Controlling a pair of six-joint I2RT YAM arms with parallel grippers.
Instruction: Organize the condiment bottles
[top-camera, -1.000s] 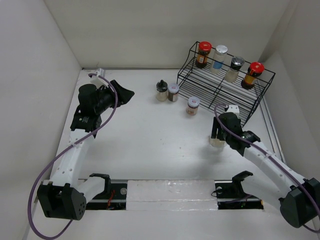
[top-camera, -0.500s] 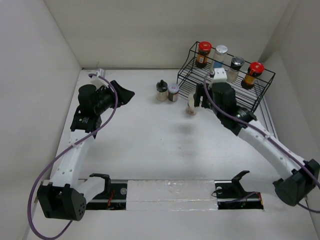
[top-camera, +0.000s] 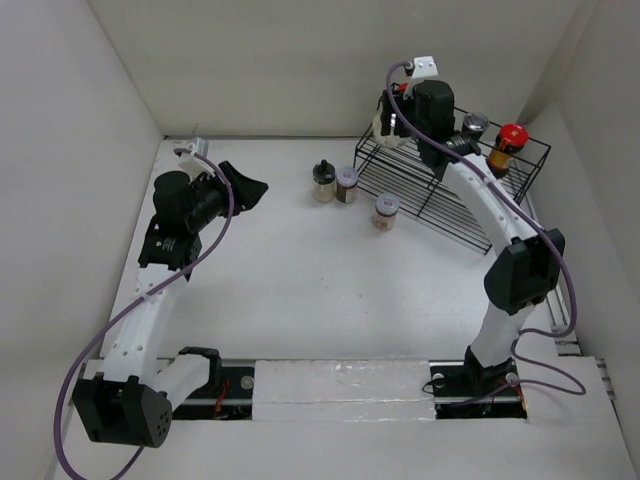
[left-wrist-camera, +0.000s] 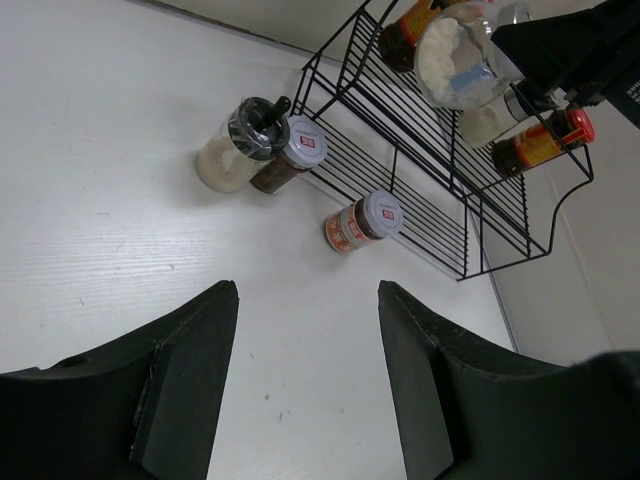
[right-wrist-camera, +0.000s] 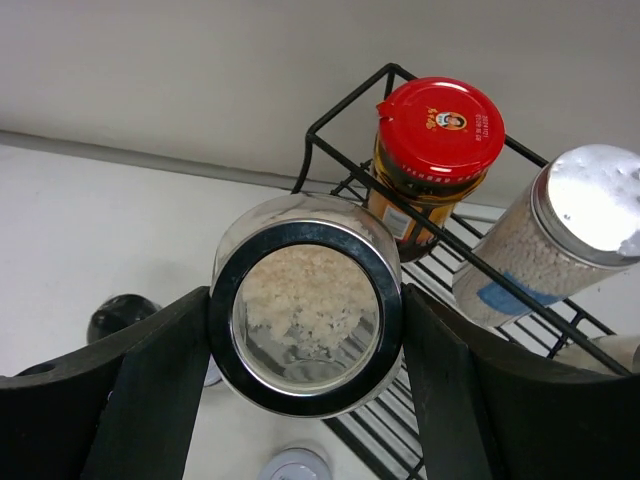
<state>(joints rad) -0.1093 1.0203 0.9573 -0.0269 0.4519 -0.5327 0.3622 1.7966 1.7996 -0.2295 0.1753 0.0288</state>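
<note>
Spice jar (right-wrist-camera: 305, 315) snug inside half-open right pincer (right-wrist-camera: 305, 325)

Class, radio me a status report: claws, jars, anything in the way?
Left claw open, empty. Right claw shut on pale-filled jar, up by rack upper shelf. Three jars on table, off the rack. Red-capped jar close beside held one.
</note>
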